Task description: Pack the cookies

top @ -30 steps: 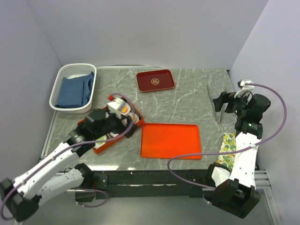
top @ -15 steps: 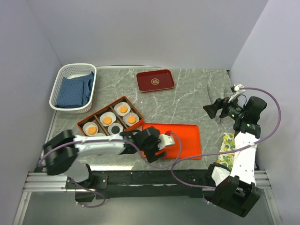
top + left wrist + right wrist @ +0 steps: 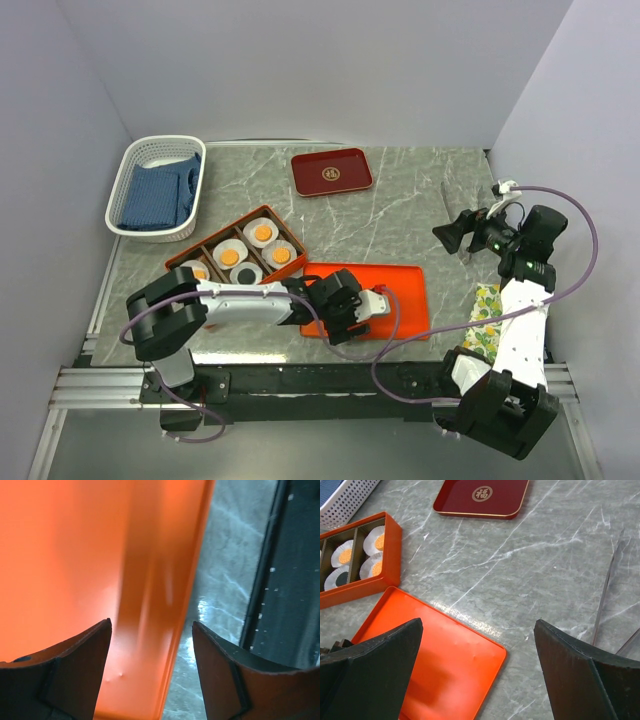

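The orange compartment box [image 3: 178,262] holds white paper cups with cookies: orange discs [image 3: 264,232] and a black one [image 3: 246,279]; the green one is hidden. They also show in the right wrist view [image 3: 381,541]. The orange lid [image 3: 400,290] lies flat to the right of the box. My left gripper [image 3: 370,305] is open and low over the lid's near edge; in its wrist view [image 3: 152,645] the jaws straddle the lid's rim [image 3: 175,605]. My right gripper [image 3: 447,236] is open and empty, raised at the right, and faces the lid's corner [image 3: 485,655].
A dark red tray [image 3: 332,172] with a gold emblem lies at the back. A white basket [image 3: 150,150] with blue cloth stands at the back left. Metal tongs [image 3: 607,595] lie at the right. A patterned packet [image 3: 487,305] lies by the right arm.
My left arm has swung from over the box to the lid's near edge, uncovering the cookies. My right gripper has shifted slightly left and lower.
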`<state>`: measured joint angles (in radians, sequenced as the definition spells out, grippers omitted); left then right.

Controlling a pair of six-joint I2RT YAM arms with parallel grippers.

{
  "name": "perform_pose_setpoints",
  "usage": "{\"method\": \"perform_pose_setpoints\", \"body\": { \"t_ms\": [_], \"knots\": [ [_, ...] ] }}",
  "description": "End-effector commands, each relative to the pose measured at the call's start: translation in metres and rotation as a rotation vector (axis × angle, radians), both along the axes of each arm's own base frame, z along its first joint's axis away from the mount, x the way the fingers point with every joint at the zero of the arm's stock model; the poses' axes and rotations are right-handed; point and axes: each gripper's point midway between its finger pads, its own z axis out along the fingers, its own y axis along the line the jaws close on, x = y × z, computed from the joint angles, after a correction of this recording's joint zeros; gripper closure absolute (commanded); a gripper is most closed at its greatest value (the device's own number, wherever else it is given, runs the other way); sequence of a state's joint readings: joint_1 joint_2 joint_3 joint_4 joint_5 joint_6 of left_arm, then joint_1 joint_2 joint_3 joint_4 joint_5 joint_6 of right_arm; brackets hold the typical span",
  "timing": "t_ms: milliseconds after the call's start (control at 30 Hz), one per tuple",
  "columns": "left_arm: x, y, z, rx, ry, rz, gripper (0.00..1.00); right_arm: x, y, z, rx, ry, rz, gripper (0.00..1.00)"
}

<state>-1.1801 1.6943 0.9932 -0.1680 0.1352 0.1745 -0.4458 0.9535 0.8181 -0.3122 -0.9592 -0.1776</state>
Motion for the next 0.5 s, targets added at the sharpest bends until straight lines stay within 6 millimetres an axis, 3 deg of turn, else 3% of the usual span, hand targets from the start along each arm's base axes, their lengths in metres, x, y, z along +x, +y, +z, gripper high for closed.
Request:
{"method": "perform_pose_setpoints", "body": {
  "t_ms": [0,200,300,333,467],
  "knots": [
    [-0.02,-0.012,0.02,-0.093,0.013,-0.048,0.29,0.004,-0.003,0.015,-0.022,-0.041,0.005,0.0],
    [-0.025,-0.004,-0.012,0.009,0.007,-0.026,0.37,0.005,-0.004,0.012,-0.017,-0.028,0.006,0.0],
    [-0.021,-0.007,-0.015,0.03,-0.035,-0.009,0.41,0.005,-0.003,0.012,-0.015,-0.025,0.008,0.0],
    [-0.017,-0.007,-0.016,0.037,-0.057,0.005,0.5,0.006,-0.003,0.012,-0.015,-0.026,0.011,0.0],
    [-0.008,-0.001,-0.025,0.093,-0.116,0.051,0.69,0.005,-0.003,0.012,-0.013,-0.023,0.01,0.0]
  ]
}}
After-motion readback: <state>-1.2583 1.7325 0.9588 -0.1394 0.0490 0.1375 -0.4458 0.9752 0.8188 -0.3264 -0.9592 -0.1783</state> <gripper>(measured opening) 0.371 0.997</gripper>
